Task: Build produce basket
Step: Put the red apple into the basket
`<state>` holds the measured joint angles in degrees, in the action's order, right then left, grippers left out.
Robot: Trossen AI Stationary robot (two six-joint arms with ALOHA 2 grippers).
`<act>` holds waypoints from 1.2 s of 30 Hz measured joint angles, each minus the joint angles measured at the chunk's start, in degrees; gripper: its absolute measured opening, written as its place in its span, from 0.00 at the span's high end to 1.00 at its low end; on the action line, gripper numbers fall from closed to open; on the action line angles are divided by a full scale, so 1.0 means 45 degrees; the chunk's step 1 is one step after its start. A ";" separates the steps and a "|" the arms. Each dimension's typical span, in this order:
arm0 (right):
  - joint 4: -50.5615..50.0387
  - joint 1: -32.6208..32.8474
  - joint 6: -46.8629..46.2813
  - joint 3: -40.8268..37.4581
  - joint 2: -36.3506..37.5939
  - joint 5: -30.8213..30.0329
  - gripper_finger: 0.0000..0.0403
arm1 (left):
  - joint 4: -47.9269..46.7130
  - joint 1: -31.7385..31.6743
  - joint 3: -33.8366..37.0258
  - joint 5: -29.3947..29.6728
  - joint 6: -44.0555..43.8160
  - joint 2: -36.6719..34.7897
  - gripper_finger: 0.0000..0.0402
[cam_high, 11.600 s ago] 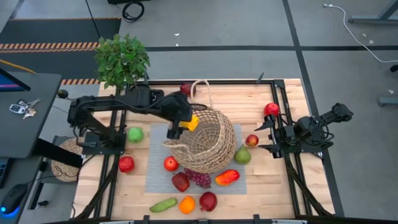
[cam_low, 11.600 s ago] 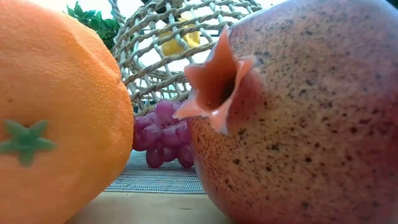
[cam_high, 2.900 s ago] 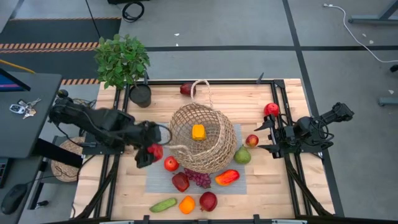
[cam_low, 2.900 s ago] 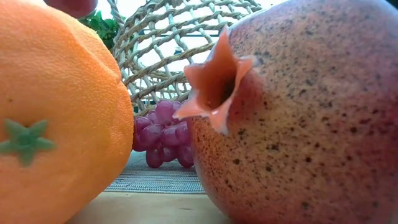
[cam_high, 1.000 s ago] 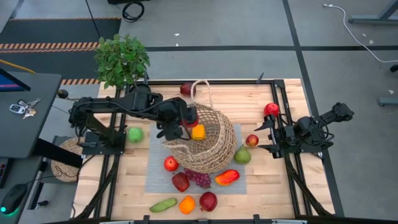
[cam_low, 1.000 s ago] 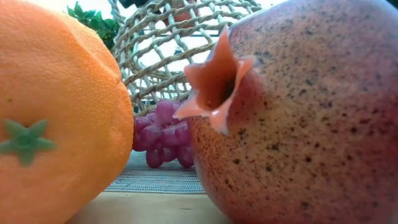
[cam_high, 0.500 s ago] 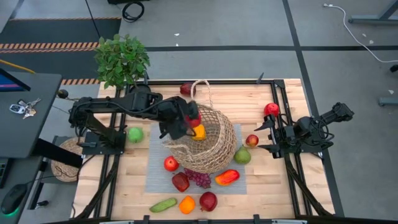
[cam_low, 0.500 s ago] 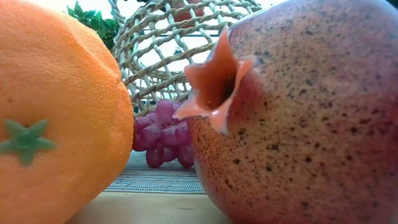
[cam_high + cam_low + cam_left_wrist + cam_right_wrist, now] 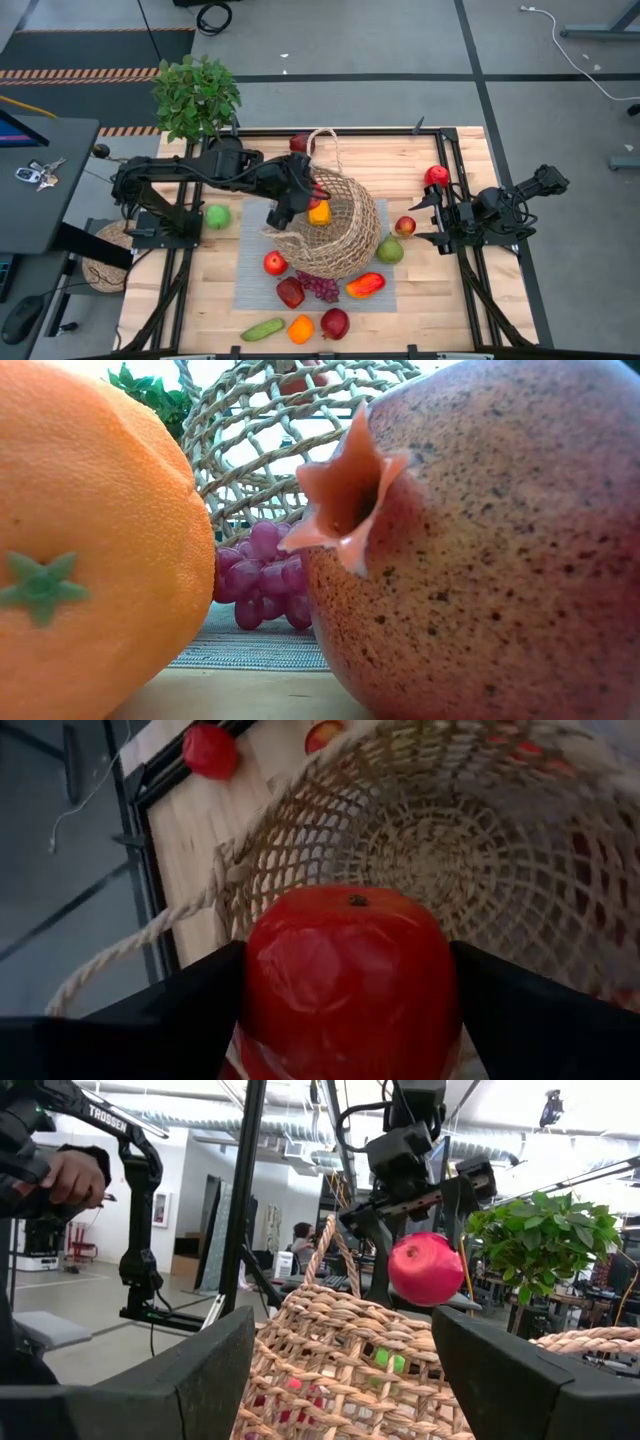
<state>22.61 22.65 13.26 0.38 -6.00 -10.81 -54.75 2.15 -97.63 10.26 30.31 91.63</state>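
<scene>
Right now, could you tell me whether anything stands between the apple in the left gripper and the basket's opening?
Nothing visible does. The left gripper holds the apple above the basket rim, its mouth open below; a yellow fruit already lies inside.

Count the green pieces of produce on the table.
3: a green apple left of the basket in the high view, a pear at its right side, a cucumber near the front edge. The basket could hide others.
</scene>
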 joint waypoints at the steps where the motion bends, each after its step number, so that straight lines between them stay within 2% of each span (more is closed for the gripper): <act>1: 0.0000 0.0001 0.0000 -0.0005 0.0000 0.0000 0.23 | 0.0009 -0.0017 0.0090 -0.0003 -0.0028 0.0072 0.17; 18: 0.0016 0.0000 0.0000 -0.0005 0.0003 0.0000 0.23 | -0.0118 -0.0861 0.0157 0.0384 0.0834 0.2235 0.17; 27: 0.0013 0.0000 0.0000 -0.0005 0.0000 0.0000 0.23 | -0.0240 -0.0869 0.0162 0.0364 0.0955 0.3477 0.17; 31: 0.0010 0.0003 0.0000 -0.0005 0.0000 0.0000 0.23 | -0.0311 -0.0850 0.0162 0.0379 0.2383 0.3960 0.17; 36: 0.0014 0.0000 0.0000 -0.0005 0.0005 0.0000 0.23 | -0.0207 -0.0851 0.0168 0.0389 0.3172 0.4335 0.17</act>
<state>22.68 22.65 13.26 0.36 -5.98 -10.81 -55.69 -1.68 -96.88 12.01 44.59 111.14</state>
